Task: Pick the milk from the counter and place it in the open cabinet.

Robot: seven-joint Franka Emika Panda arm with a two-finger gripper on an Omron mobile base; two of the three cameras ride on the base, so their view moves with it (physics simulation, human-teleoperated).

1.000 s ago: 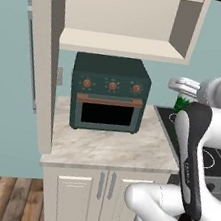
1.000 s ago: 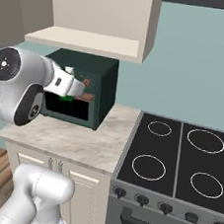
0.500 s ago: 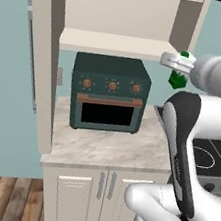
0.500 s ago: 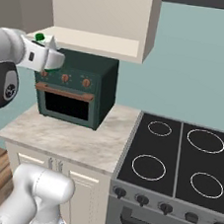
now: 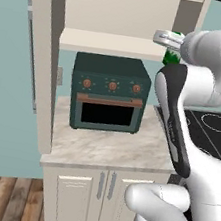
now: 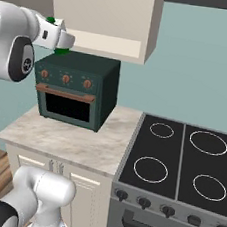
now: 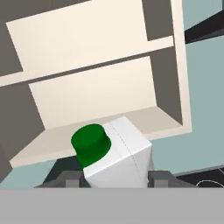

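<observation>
Milk [image 7: 117, 154] sits clamped between your gripper [image 7: 114, 178] fingers, cap up, just short of the cabinet [image 7: 100, 127] shelf ahead. Judge it light, stiff and smooth-sided; you hold its flat body walls, the best purchase. The oven [image 5: 109, 93] lies below the gripper.

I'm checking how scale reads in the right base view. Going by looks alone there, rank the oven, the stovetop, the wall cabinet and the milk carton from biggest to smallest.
1. Stovetop, though it sits nearest the camera.
2. Wall cabinet, cut off by the picture's top edge, so unsure against the stovetop.
3. Oven.
4. Milk carton, mostly hidden by the gripper that holds it.
</observation>
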